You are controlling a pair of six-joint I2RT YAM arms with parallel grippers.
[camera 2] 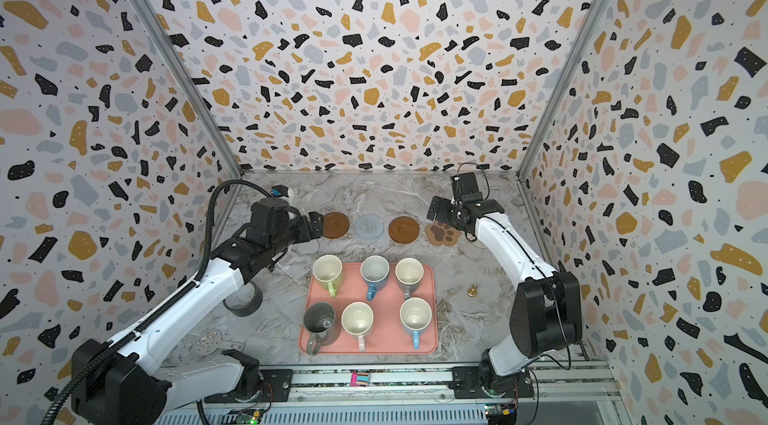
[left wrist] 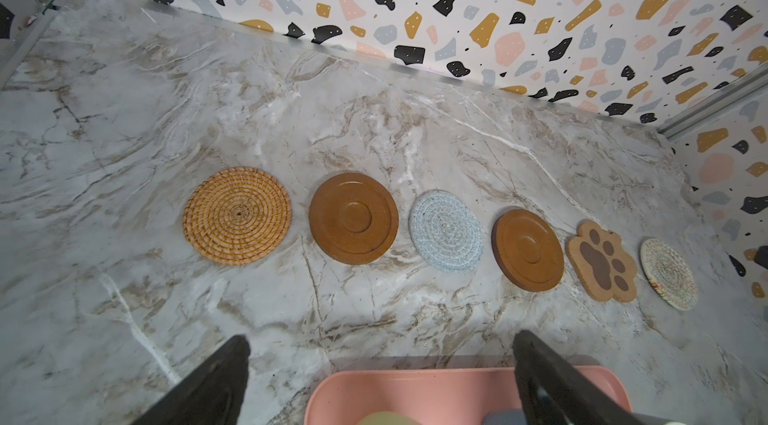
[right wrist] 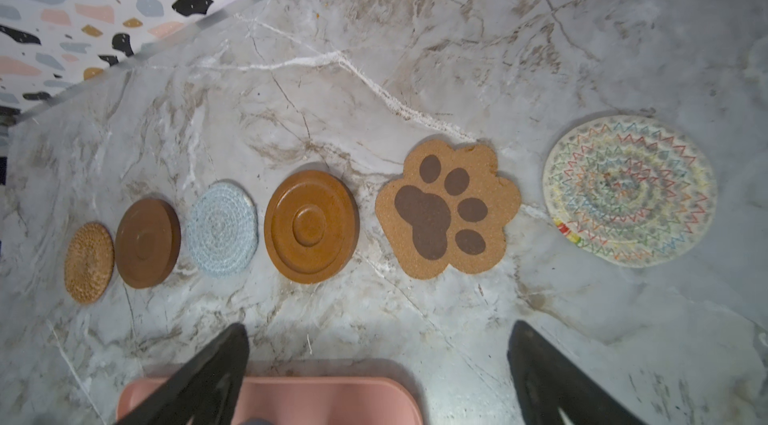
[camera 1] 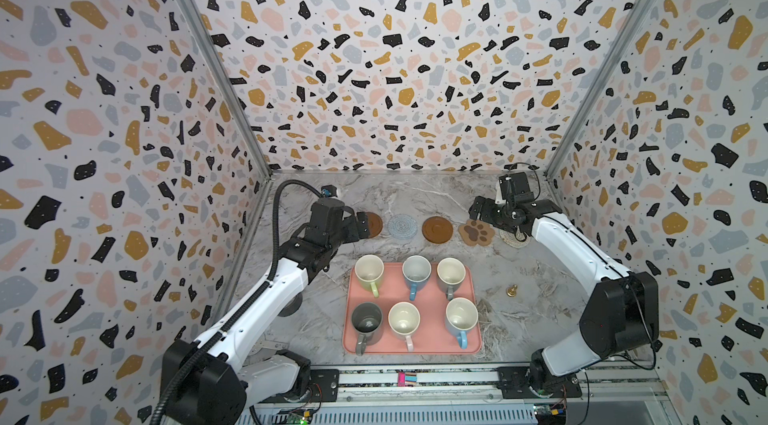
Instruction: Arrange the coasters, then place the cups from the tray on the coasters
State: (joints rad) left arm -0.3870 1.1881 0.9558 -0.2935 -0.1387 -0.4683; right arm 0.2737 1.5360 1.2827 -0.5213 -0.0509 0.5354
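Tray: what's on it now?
On the tray, upright: far row green mug, blue mug, light grey mug; near row dark grey mug, pink mug, second blue mug. Tray floor beneath them is hidden.

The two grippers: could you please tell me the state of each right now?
Left gripper: open, holding nothing.
Right gripper: open, holding nothing.

— The tan coaster (left wrist: 237, 216) looks like coiled rattan, rough and dry. The brown discs (left wrist: 353, 224) look like wood, smooth with a satin sheen.
— The blue-grey round (left wrist: 445, 224) and the cream round (right wrist: 629, 191) are braided rope, matt and nubbly. The paw coaster (right wrist: 449, 209) looks like grainy cork.
— The tray (camera 1: 432, 298) seems smooth matt plastic; the mugs (camera 1: 404, 319) shine like glazed ceramic.
— The tabletop (left wrist: 374, 132) is marble-patterned, smooth, faintly glossy.
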